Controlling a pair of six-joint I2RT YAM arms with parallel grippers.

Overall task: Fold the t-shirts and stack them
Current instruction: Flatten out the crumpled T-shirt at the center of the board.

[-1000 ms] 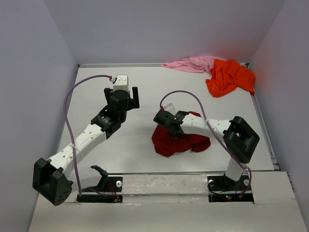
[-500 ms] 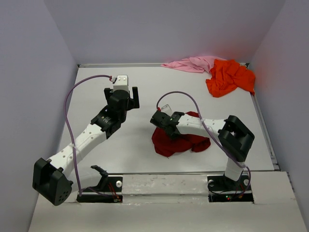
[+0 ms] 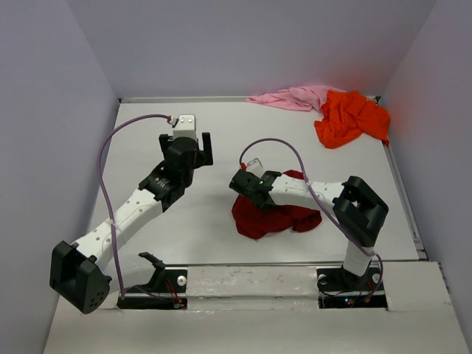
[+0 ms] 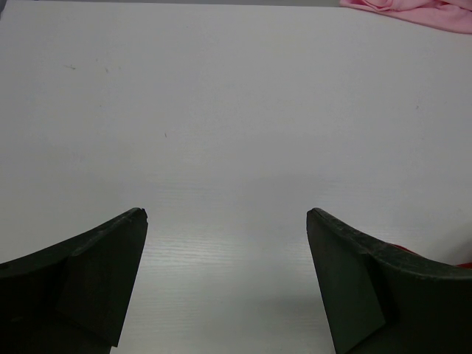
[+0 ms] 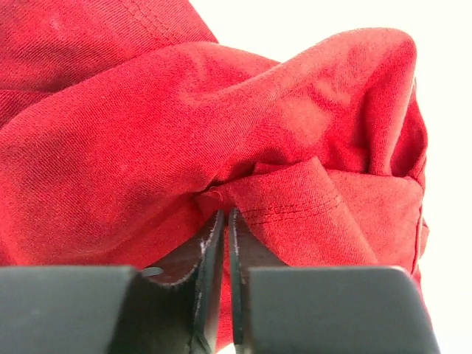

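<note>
Stands at the very start: no fold made, no stack begun. Leaves all three to do: dark red t-shirt crumpled directly at the right gripper, orange t-shirt and pale pink t-shirt heaped together well beyond it. Holds the right jaws shut, empty, just over the dark red cloth. Holds the left gripper spread wide, empty, above bare table.

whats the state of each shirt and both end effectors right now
red shirt, crumpled, not folded
orange shirt, crumpled heap at the far right, not folded
pink shirt, crumpled at the far edge, beside the orange one
left end effector, wide open, empty
right end effector, shut, empty, just over the red shirt
</note>
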